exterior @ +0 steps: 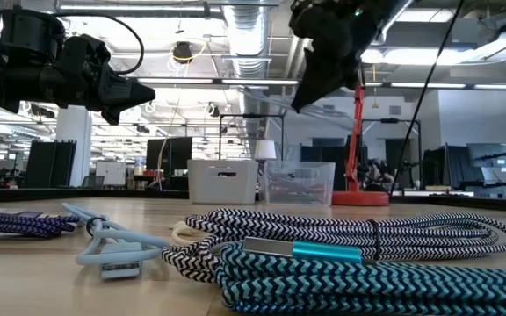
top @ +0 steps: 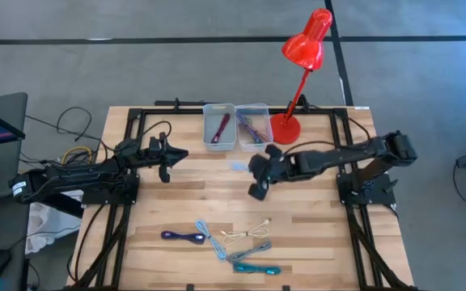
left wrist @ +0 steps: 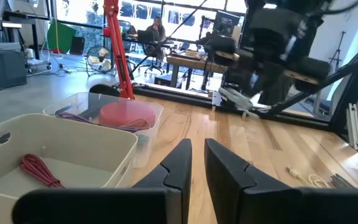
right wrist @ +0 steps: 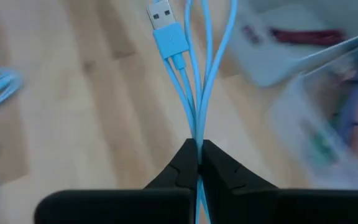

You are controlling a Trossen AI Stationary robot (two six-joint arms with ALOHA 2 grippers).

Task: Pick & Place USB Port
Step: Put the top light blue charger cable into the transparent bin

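Observation:
My right gripper (top: 252,170) hangs above the middle of the table, shut on a light blue USB cable (right wrist: 194,81). The cable's USB plug (right wrist: 162,15) shows beyond the fingers, and the cable shows as a pale bundle (top: 239,166) in the high view. Two bins stand at the far edge. The white bin (top: 218,128) holds a red cable and the clear bin (top: 254,126) holds a purple one. My left gripper (top: 171,155) waits over the table's left side, level, with a narrow gap between its fingers (left wrist: 180,163) and nothing in it. My right gripper pinches several strands of the light blue cable (right wrist: 197,134) between its two fingertips. The fingers slant down from the table's right side, and the strands run along them. The cable is lifted clear of the table, its plug end loose beyond the fingertips.
A red desk lamp (top: 302,48) stands with its base (top: 285,128) right of the clear bin. Several more cables lie near the front edge: purple (top: 180,236), light blue (top: 209,234), cream (top: 247,234) and teal (top: 256,267). Bare wood lies between them and the bins.

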